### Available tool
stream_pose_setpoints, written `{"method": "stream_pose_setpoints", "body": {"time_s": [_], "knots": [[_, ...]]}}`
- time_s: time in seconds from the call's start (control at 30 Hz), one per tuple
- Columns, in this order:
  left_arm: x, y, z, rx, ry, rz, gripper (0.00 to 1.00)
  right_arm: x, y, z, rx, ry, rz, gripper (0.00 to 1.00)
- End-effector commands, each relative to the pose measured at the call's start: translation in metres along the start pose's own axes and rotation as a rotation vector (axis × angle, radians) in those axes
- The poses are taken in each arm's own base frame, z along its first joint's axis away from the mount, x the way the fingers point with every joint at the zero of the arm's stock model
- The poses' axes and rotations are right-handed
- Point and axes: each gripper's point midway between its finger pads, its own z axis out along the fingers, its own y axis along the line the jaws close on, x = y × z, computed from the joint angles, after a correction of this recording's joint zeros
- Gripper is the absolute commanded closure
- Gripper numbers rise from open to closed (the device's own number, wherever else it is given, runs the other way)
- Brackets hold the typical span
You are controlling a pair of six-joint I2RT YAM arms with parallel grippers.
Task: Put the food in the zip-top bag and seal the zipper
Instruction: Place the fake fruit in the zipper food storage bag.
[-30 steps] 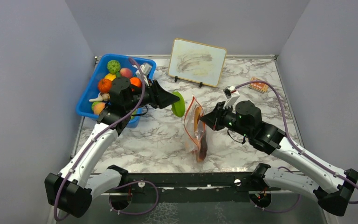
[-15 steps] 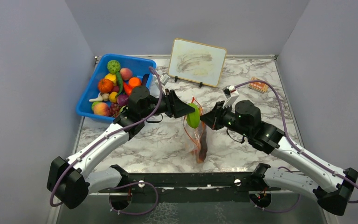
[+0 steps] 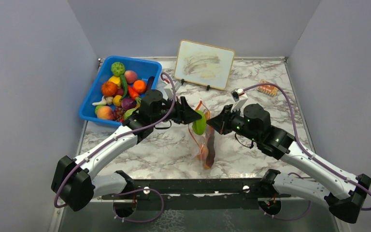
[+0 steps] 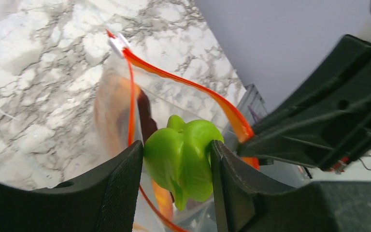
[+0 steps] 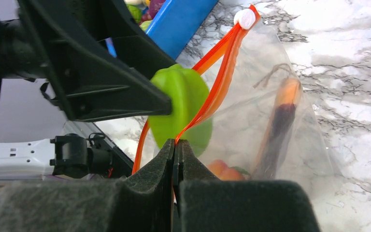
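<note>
1. The left gripper [image 4: 176, 162] is clamped on a green pepper [image 4: 186, 154], one finger against each side.
2. The pepper sits at the mouth of the bag [image 5: 290, 72]. In the left wrist view one lip of the zipper [image 5: 217, 92] runs past each side of it, so it looks to be between the lips but not yet deep inside.
3. The right gripper [image 5: 176, 154] is pinched tight on the lip nearest it, holding the mouth up and apart. The slider [image 5: 245, 18] sits at the strip's far end.
4. From the mouth the bag falls to the table, its long axis running toward the near edge. A long orange-and-dark piece [image 5: 280, 125] and a small orange one [image 5: 220, 166] already lie inside.
5. Judgement: the coming move goes down along that axis and then lets go, while the right gripper keeps its pinch.
6. More food lies in the bin [image 3: 147, 65], behind the left arm and well apart from the bag.
</note>
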Motion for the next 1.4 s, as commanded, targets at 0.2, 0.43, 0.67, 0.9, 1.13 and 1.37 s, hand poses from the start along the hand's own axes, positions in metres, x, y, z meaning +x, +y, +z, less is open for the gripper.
{"method": "stream_pose_setpoints", "body": {"time_s": [0.2,0.43,0.67,0.9,1.13,1.37], "knots": [[0.001,0.005,0.011,-0.054,0.065,0.083,0.5,-0.024,0.022,-0.002,-0.07,-0.053,-0.017,0.99],[-0.006,-0.009,0.009,-0.015,0.057,0.11,0.27,-0.025,0.023,-0.001,-0.069,-0.053,-0.022,0.99],[-0.013,-0.012,0.006,-0.024,0.035,0.126,0.26,-0.025,0.023,0.0,-0.07,-0.053,-0.022,0.99],[-0.032,-0.005,-0.006,-0.133,-0.016,0.204,0.31,-0.024,0.022,-0.004,-0.073,-0.057,-0.021,0.99],[-0.093,0.027,-0.053,-0.515,-0.146,0.439,0.33,-0.022,0.019,-0.008,-0.068,-0.069,-0.019,0.99],[-0.124,0.087,-0.118,-1.023,-0.207,0.559,0.3,-0.027,0.024,-0.011,-0.087,-0.08,-0.036,0.99]]}}
